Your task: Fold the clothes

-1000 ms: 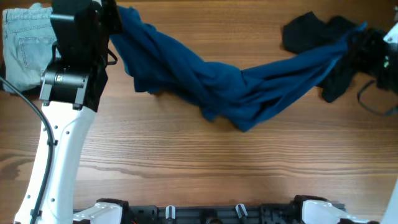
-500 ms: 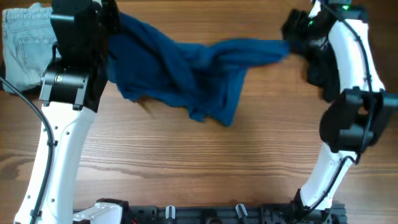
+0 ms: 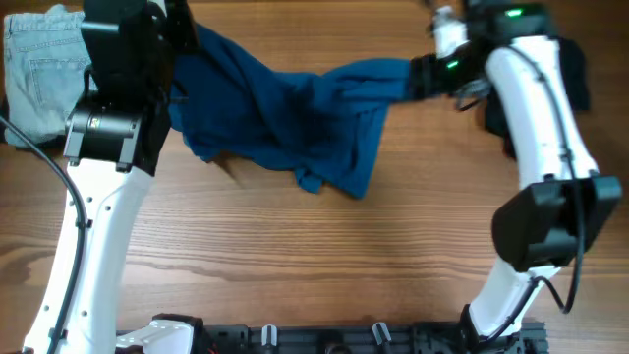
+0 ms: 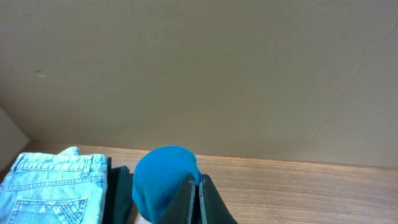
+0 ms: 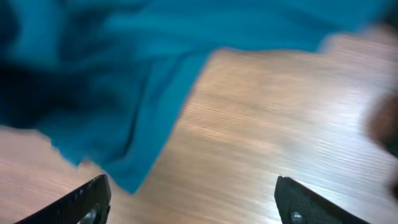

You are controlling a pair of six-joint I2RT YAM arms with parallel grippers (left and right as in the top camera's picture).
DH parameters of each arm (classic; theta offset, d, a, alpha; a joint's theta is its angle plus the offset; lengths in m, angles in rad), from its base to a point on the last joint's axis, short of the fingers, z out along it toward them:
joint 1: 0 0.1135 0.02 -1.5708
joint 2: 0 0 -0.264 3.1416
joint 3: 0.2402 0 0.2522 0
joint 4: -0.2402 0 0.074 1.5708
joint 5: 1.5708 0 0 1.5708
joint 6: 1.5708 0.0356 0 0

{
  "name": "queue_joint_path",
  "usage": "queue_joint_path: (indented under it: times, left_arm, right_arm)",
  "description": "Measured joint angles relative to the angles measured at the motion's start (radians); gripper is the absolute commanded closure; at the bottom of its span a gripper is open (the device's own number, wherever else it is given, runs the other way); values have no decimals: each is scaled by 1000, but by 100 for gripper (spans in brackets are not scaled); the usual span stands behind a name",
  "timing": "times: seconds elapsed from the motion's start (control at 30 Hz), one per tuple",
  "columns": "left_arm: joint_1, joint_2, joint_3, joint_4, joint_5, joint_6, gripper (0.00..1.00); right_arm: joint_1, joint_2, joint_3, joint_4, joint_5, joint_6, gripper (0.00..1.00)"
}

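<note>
Blue garment [image 3: 295,118] sags in a bunch over the wooden table [image 3: 344,265], its long axis running from the left gripper [image 4: 194,190] across to the right gripper [image 5: 194,202]. Left jaws are pinched on one blue corner, wrist raised and level. Right jaws stand spread, holding nothing. The cloth's free end lies just ahead of them, so this far-reaching arm looks nearer for a regrasp

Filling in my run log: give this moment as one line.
left claw: shut on blue cloth | right claw: open over table | jeans: by left arm | fold: not done
</note>
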Motion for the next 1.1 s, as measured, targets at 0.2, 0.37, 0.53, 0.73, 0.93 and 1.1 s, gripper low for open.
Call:
queue_joint_path:
  times: [0.2,0.37,0.53,0.73,0.93,1.1]
  left_arm:
    - [0,27,0,5,2,0,96]
    - [0,34,0,5,2,0,96]
    - [0,34,0,4,2,0,96]
    - [0,34,0,-9,2,0,96]
    - [0,34,0,-25,2,0,96]
    - [0,35,0,-37,2,0,96]
  right_arm:
    - [204,0,-282,114,-7,-40,17]
    - [280,0,-390,185,-18,-48,17]
    - [399,0,-470,283,12,-59,20]
    - [420,0,-540,418,128,-51,28]
    - [420,0,-600,488,196,-42,57]
    - [418,0,-612,506,261,28,95]
